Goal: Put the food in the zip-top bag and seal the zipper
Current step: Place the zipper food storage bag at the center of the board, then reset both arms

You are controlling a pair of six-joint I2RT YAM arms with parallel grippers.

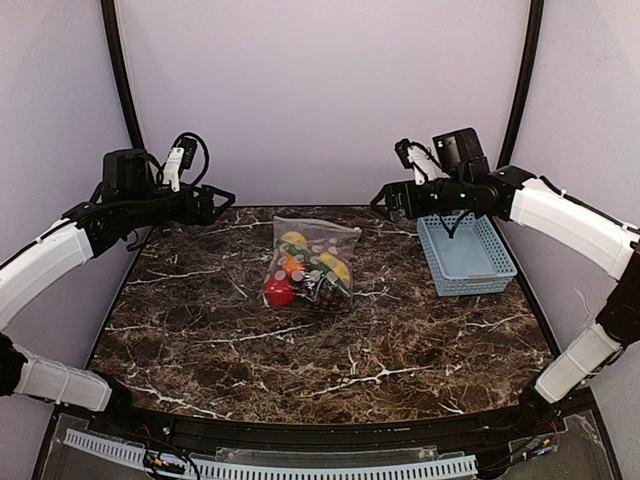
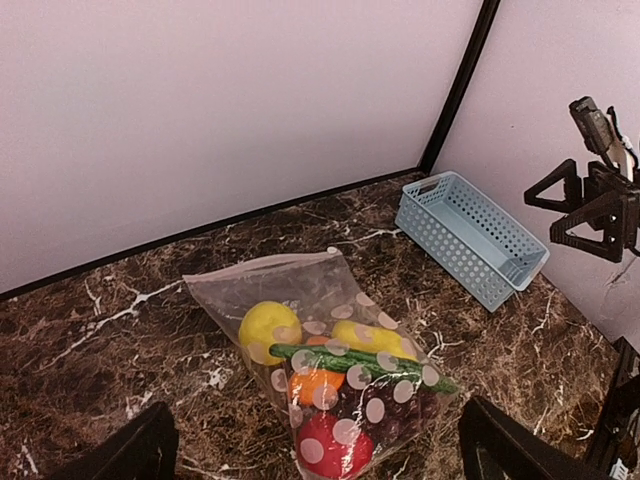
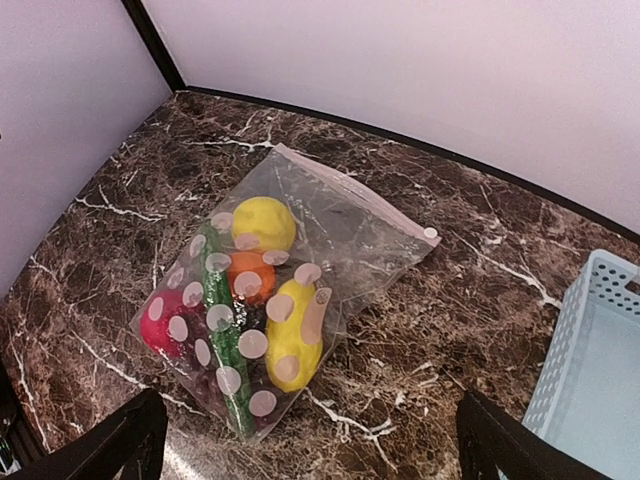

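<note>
We see the marble table [image 1: 200,340] carrying the light-blue basket [image 1: 478,284] at far right and the zip-top bag [image 1: 315,240] flat near its middle. The left gripper [image 1: 225,207] and right gripper [image 1: 380,205] hover either side of the bag, jaws wide apart and empty. The food [image 3: 265,222] lies inside the bag, the zipper [image 3: 355,190] along its far edge.
</note>
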